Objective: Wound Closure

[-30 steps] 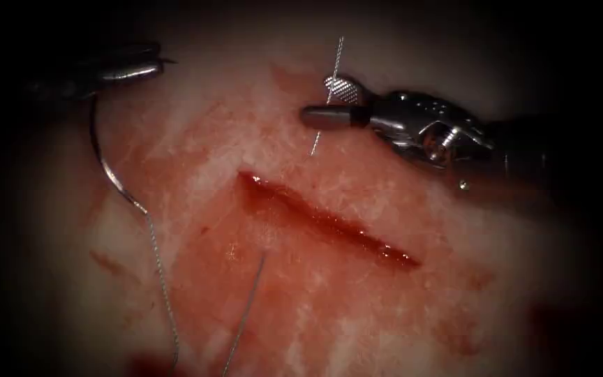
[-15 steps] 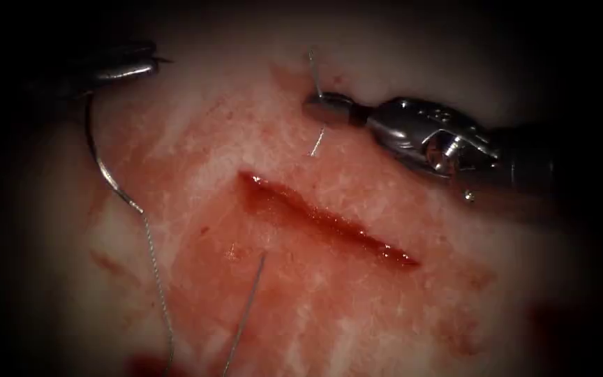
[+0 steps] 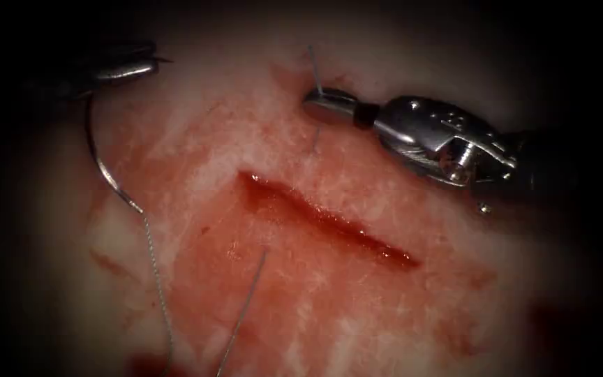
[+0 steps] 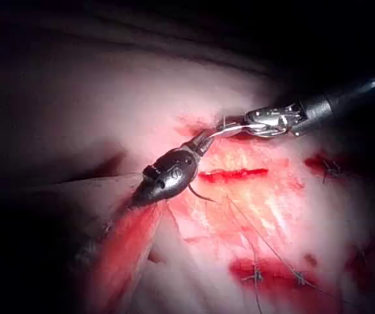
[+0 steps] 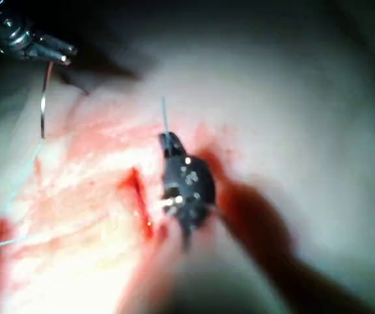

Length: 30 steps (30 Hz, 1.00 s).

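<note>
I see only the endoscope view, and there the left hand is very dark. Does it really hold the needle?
Observer: Yes. In the right wrist view the left hand is shut on the needle near one end. The curve hangs outside the tissue.
Operator: Thank you. My view shows the right hand shut on a thread end. Are there other wounds outside my picture?
Observer: The left wrist view shows a second cut, closed with stitches, apart from the open cut.

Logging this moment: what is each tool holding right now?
Left tool: shut on the needle, near its end.
Right tool: shut on a thread.
</note>
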Available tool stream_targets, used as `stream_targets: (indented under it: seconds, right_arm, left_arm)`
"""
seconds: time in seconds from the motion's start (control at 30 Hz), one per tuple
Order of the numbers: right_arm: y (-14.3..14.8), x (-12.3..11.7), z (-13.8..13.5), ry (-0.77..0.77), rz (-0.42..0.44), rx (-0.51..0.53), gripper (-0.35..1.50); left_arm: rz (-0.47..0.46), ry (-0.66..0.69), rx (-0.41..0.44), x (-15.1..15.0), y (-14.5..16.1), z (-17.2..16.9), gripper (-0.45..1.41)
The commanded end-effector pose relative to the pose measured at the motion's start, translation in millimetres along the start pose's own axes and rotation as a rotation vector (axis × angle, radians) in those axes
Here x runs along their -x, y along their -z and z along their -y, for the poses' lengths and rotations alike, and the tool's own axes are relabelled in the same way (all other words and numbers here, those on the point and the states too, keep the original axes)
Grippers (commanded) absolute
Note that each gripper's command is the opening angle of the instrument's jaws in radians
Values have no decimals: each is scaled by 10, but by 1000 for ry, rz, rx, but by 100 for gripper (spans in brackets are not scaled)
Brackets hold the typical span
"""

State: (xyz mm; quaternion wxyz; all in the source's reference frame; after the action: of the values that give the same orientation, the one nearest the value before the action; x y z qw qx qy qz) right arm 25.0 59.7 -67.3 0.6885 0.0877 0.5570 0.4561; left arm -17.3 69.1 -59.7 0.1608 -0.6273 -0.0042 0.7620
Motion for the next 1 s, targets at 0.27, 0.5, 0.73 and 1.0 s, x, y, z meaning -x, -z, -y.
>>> stream_targets:
  seconds: [0.27,0.5,0.73,1.0]
  right_arm:
    - [3,-7,0,59,-80,45,135]
    - [47,-13,15,62,-71,39,140]
    - [83,-10,54,94,-59,50,146]
    - [106,-2,86,118,-51,43,146]
  left_arm:
    - [2,3,-1,6,-3,-4,-35]
    - [23,1,-29,13,3,7,-35]
    - [112,14,-30,48,-5,20,-35]
    - [156,25,-86,78,-14,48,-35]
